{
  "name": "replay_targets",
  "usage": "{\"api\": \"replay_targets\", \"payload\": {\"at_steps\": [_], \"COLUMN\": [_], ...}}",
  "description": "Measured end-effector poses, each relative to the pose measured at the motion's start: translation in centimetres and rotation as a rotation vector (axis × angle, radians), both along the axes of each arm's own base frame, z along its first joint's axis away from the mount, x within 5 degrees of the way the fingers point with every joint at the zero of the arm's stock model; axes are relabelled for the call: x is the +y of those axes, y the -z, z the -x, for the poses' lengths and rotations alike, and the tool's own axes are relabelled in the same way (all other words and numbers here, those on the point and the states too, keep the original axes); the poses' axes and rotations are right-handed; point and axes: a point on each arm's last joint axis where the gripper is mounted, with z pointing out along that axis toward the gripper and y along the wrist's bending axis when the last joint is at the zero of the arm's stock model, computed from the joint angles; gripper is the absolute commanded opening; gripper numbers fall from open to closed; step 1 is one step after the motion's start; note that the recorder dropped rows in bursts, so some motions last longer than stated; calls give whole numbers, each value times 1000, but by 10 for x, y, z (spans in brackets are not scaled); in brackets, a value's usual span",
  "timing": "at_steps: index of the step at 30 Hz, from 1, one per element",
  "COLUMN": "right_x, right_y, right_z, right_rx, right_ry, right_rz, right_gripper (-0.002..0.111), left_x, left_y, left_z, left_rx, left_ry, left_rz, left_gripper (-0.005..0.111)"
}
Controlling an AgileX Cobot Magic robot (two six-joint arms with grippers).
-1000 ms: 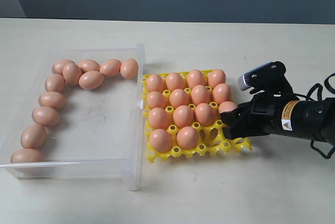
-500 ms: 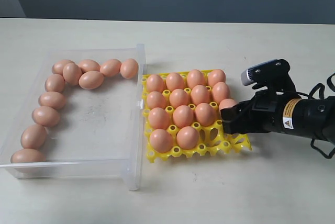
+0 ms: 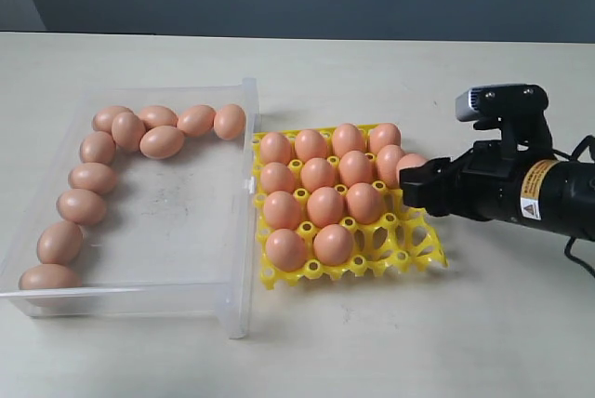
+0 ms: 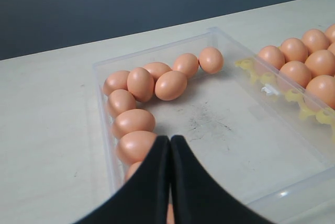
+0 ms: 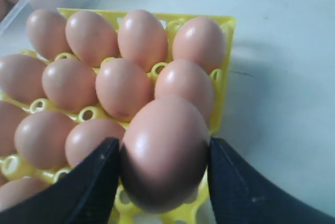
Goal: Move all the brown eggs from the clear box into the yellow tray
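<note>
Right claw: my right gripper (image 3: pixel 418 189) is clamped on one brown egg (image 3: pixel 411 165), a finger on each long side and the blunt end showing between them in the right wrist view (image 5: pixel 165 150).
Left claw: my left gripper (image 4: pixel 169 150) has its jaws pressed together with nothing in them, and it hangs short of the clear box (image 4: pixel 104 130).
Where the eggs are: eleven lie loose in the clear box (image 3: pixel 249 119), along its far and left walls. Thirteen sit in the yellow tray (image 3: pixel 409 249). Mine is at the tray's right edge, close to the end egg of the second row (image 3: pixel 390 164).
Open cups: I see three bare ones, the right end of the third row and two at the right of the near row.
How the egg handles: I judge it light, rigid and thin-shelled. It should crack under a hard squeeze or a knock against a post. The surface is smooth and curved, so it could slide or swivel between my fingers.
Where to hold: across the widest part of the belly, as I have it now, with only enough pressure to stop it slipping.
Change from a second ago: in the exterior view my egg sat lower, by the third row's open cup. Now it shows higher, level with the second row, and my arm has risen.
Unchanged: the eggs in the box and tray lie as they did.
</note>
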Motion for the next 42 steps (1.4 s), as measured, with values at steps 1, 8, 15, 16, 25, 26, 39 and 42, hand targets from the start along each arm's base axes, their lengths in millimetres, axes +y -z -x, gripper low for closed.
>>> {"api": "replay_targets", "payload": {"at_steps": [1, 8, 15, 16, 25, 26, 39, 42], "right_x": [2, 11, 5, 5, -2, -2, -1, -1], "right_y": [1, 2, 10, 10, 4, 3, -3, -3], "right_z": [3, 27, 44, 45, 51, 52, 63, 64], "right_rx": [6, -27, -111, -117, -213, -217, -102, -165], "right_ry": [-9, -109, -135, -138, -25, -19, 58, 17], "right_rz": [-32, -241, -215, -213, -351, -369, -675, -603], "right_gripper": [-1, -1, -1, -1, -1, -1, -1, -1], "left_x": [0, 0, 0, 0, 0, 0, 0, 0], "left_y": [0, 0, 0, 0, 0, 0, 0, 0], "left_z": [0, 0, 0, 0, 0, 0, 0, 0], "left_rx": [0, 0, 0, 0, 0, 0, 0, 0], "left_ry": [0, 0, 0, 0, 0, 0, 0, 0], "left_rz": [0, 0, 0, 0, 0, 0, 0, 0], "left_gripper": [0, 0, 0, 0, 0, 0, 0, 0]}}
